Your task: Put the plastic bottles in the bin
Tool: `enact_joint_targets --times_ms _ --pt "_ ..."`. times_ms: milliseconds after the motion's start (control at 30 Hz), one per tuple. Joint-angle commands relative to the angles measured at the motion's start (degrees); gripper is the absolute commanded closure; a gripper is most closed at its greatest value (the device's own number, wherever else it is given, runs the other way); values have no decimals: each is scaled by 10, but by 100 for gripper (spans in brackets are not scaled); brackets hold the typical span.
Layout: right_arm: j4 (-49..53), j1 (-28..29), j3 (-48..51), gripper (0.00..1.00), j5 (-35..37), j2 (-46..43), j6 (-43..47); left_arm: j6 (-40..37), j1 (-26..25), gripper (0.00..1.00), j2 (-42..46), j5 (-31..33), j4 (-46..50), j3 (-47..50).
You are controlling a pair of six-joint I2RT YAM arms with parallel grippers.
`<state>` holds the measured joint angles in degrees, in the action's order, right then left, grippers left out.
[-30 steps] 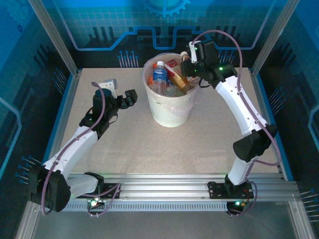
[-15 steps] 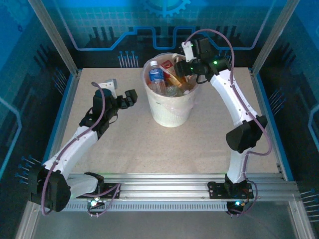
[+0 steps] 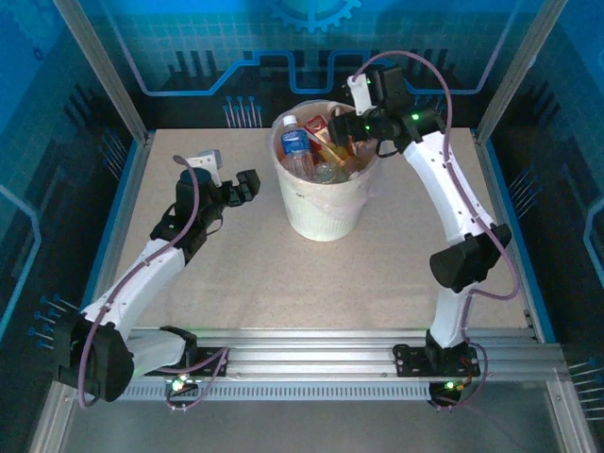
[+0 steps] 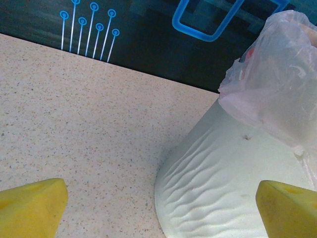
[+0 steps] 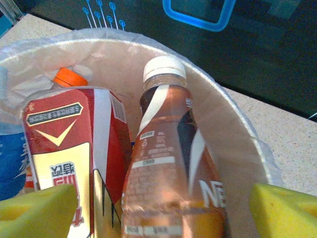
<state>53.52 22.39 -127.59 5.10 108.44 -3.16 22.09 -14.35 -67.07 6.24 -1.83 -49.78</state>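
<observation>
Overhead and wrist views of the cell. The large round white bucket lined with a translucent pinkish-white bag, the bin [image 3: 326, 203], stands upright on the speckled beige worktop [image 3: 236, 274], toward its far edge and between my two arms. The clear plastic bottles [image 3: 316, 151] lie heaped inside it, reaching to the rim. Among them a blue-labelled bottle with a white cap [image 3: 300, 142] stands on the left side of the heap. My right fingers [image 3: 354, 127] hang over the bin's far right rim, pointing down into it. In the right wrist view their yellow pads [image 5: 37, 213] stand wide apart and grip nothing. Between them, clear of both pads, leans a brown-labelled clear bottle with a white cap [image 5: 173, 168], close against the liner at the bin's wall. Just beside it on the left sits a red and cream carton [image 5: 74, 144], and behind that an orange cap [image 5: 69, 78] shows. My left fingers [image 3: 247, 185] hover high over the worktop to the left of the bin, near it but apart, aimed at its side. In the left wrist view their yellow pads [image 4: 29, 208] are fully spread and empty, framing the bin's rippled white wall and the bag liner [image 4: 277, 74] folded over the rim.
</observation>
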Motion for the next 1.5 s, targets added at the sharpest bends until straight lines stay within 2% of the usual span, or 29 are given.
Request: enact_joint_targets --times_ms 0,333,700,1000,1133,1467 --pt "0 -2 19 12 -3 -40 -16 -8 6 1 11 4 -2 -17" --pt "-21 -2 67 20 -73 -69 -34 -7 5 1 12 4 0 -17" --pt "-24 -2 104 18 -58 -130 -48 -18 5 1 46 25 15 -14" --pt "-58 -1 283 10 24 -287 -82 -44 6 1 118 76 43 18" --pt "-77 -1 403 0 90 -393 -113 -52 7 1 161 93 47 46" --pt "-125 -6 659 0 236 -618 -182 -66 7 1 281 109 46 149"
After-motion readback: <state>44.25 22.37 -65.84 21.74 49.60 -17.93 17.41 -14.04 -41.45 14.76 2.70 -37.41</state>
